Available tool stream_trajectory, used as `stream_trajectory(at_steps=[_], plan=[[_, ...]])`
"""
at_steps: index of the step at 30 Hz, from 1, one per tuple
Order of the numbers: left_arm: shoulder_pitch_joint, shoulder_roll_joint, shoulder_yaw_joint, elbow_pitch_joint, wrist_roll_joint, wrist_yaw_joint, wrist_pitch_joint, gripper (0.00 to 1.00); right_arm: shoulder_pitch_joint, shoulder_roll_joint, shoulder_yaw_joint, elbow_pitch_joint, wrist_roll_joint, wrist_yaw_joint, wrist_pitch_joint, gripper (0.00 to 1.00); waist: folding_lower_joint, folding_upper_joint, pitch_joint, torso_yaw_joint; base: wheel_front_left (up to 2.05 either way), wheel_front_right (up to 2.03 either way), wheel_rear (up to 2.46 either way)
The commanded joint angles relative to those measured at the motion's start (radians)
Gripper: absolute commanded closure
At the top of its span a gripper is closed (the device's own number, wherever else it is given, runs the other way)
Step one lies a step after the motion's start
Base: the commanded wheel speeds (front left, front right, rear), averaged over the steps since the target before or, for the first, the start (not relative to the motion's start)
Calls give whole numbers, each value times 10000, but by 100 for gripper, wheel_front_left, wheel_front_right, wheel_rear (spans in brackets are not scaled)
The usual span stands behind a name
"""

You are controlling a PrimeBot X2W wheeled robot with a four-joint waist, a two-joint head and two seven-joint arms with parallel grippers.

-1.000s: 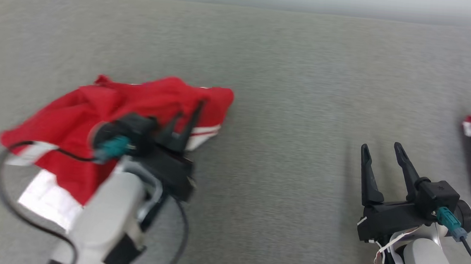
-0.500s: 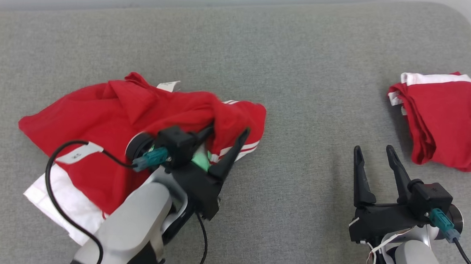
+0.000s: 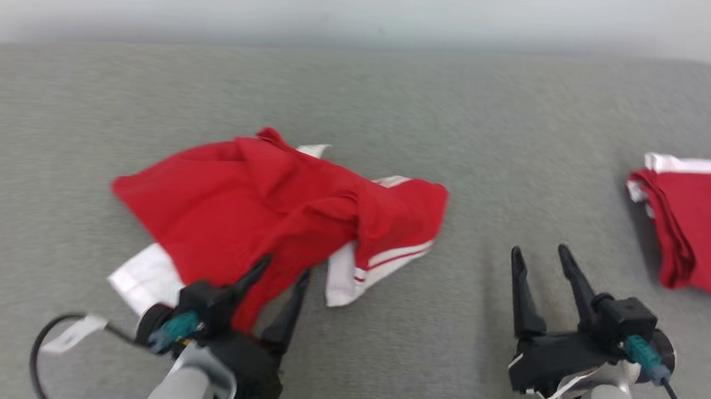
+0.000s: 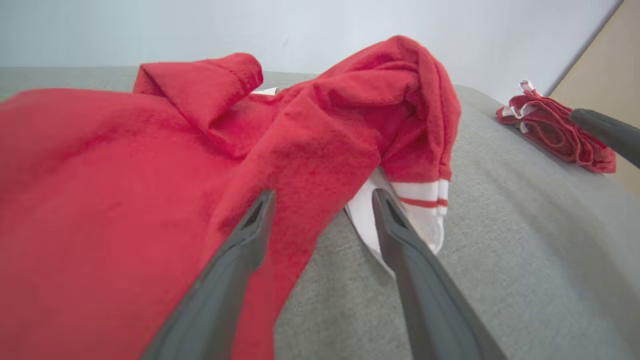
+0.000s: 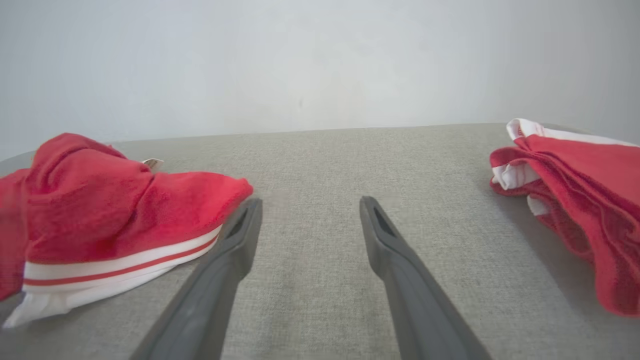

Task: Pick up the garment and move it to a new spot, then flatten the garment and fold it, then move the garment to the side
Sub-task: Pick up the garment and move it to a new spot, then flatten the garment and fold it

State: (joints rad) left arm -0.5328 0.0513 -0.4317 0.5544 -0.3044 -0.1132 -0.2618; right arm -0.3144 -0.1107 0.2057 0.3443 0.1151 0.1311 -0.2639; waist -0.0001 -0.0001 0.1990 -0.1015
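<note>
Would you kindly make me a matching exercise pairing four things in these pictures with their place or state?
1. crumpled garment
2. folded garment
3. left gripper
4. right gripper

A. open over the bare grey surface
B. stacked at the robot's far right
C. open at a garment's near edge
D. bunched up, left of centre

Pairs: 1-D, 2-B, 3-C, 4-A

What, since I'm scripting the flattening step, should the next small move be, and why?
Probably swing the right gripper toward the striped hem and grip it. The red garment lies crumpled on the grey cushion, both grippers are open and hold nothing, and the left gripper sits at the garment's near edge, so two grips could pull it flat.
</note>
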Motion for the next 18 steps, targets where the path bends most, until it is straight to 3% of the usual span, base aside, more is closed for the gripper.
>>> stream_trajectory(at_steps=[1, 10, 18], plan=[[306, 4, 173, -105, 176, 85, -44, 0, 129, -4, 37, 30, 105, -7, -3, 0, 1, 1, -635, 759, 0, 0, 0], [2042, 26, 2209, -1003, 930, 511, -44, 0, 371, 50, 792, 295, 440, -7, -1, 0, 1, 1, -1046, 1667, 0, 0, 0], [3068, 4, 3395, -1493, 1120, 379, -44, 0, 474, 51, 1712, 897, 944, -7, -1, 0, 1, 1, -998, 2411, 0, 0, 0]])
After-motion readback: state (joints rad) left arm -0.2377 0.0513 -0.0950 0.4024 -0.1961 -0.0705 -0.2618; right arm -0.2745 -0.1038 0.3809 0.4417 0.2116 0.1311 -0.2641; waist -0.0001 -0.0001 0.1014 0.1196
